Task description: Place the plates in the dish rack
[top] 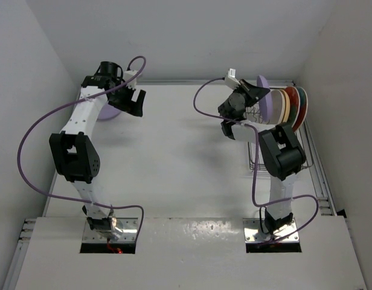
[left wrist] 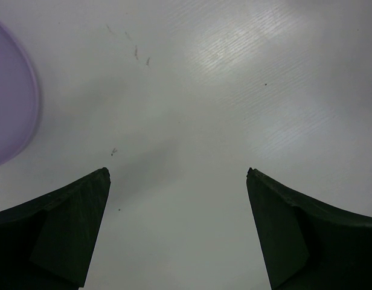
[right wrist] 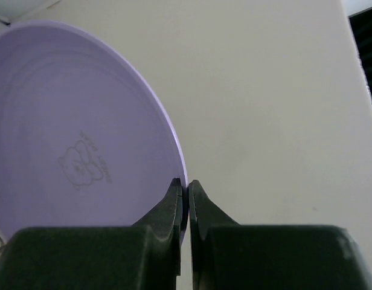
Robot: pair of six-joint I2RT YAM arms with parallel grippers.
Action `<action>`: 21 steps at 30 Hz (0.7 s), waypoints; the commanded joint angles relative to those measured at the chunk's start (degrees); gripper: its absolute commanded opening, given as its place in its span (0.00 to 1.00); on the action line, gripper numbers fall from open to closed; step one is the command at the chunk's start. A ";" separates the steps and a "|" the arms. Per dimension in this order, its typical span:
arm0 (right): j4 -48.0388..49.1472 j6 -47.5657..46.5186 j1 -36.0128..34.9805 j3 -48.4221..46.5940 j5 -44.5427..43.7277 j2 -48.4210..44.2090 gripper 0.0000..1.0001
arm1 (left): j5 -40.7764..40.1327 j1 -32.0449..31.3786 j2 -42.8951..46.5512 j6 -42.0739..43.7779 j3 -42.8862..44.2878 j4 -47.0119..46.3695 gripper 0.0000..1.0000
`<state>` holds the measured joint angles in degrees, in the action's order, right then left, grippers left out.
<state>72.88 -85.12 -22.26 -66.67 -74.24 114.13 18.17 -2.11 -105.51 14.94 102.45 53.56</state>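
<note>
The right claw (right wrist: 185, 187) is clamped on the rim of a lilac plate (right wrist: 77, 139), upright with the dish rack (top: 253, 156) just beyond; stiff, slick (likely breakable), it suits a rim pinch. The left claw (left wrist: 177, 172) gapes apart.

I work in a robot lab's test cell, not a home. My left arm (top: 77, 151) and right arm (top: 282, 154) are bolted through metal plates (top: 92, 233) to the near edge of a plain white table (top: 174, 163) boxed in by bare white walls (top: 192, 36). Purple cables (top: 28, 151) loop loose off each arm, an aluminium rail (top: 322, 175) edges the right side, and the dish rack (top: 252, 158) stands on bare board.
</note>
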 commanded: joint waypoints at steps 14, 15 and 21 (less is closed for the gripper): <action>20.37 -0.93 0.82 4.89 -0.03 -6.99 0.00 | 1.51 0.88 2.95 0.88 0.38 0.40 1.00; 20.46 -0.58 0.90 5.06 -0.55 -6.38 0.00 | 1.51 0.88 2.95 0.88 0.38 0.40 1.00; 20.28 2.94 1.08 5.94 -1.88 -3.65 0.00 | 1.51 1.41 4.00 0.88 -0.15 0.40 1.00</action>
<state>74.35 -85.27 -21.23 -61.12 -74.96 109.97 18.65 -1.58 -105.51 15.20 102.45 53.80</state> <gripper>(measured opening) 0.020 1.000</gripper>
